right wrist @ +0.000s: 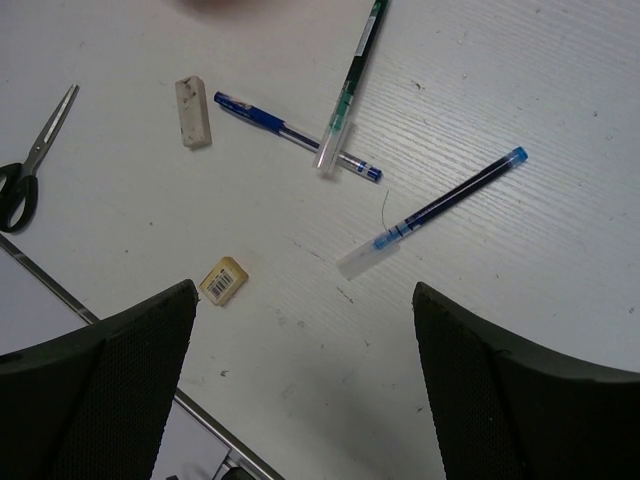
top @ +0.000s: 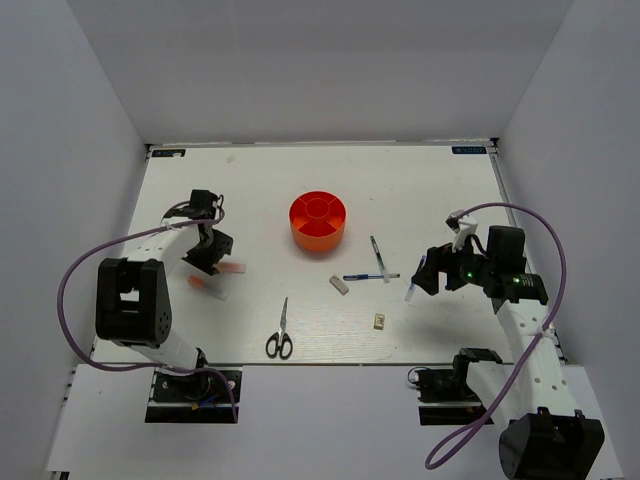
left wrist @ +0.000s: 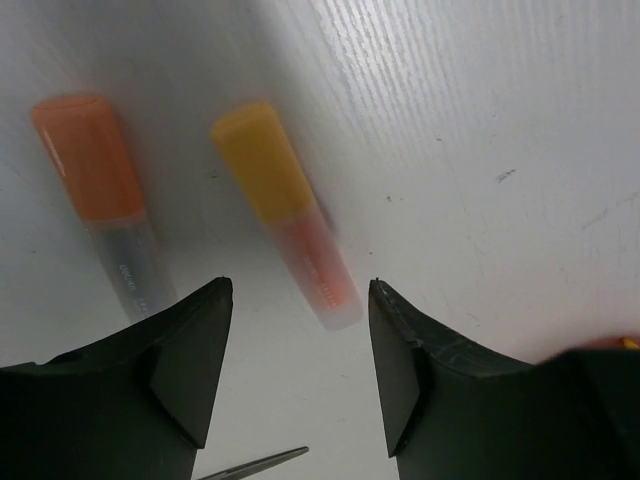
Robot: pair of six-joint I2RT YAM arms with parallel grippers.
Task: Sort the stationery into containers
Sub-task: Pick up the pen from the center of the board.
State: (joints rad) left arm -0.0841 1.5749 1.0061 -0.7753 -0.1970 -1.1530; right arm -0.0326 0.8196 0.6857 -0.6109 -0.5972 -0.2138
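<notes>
Tub (top: 318,239), orange, round, compartmented inside

The counter (top: 420,190) is looking white with a faint grain. The tub (top: 318,240) is glowing orange. The scissors (top: 280,335) are showing black handles and silver blades. The orange-capped marker (left wrist: 105,210) is lying by the yellow-capped marker (left wrist: 290,220), whose barrel is showing pinkish orange. The blue pen (right wrist: 296,136), green-printed pen (right wrist: 352,80) and navy pen (right wrist: 435,212) are showing clear ends. The eraser (right wrist: 192,111) is looking off-white, and the cube (right wrist: 223,280) is showing beige with a barcode.
</notes>
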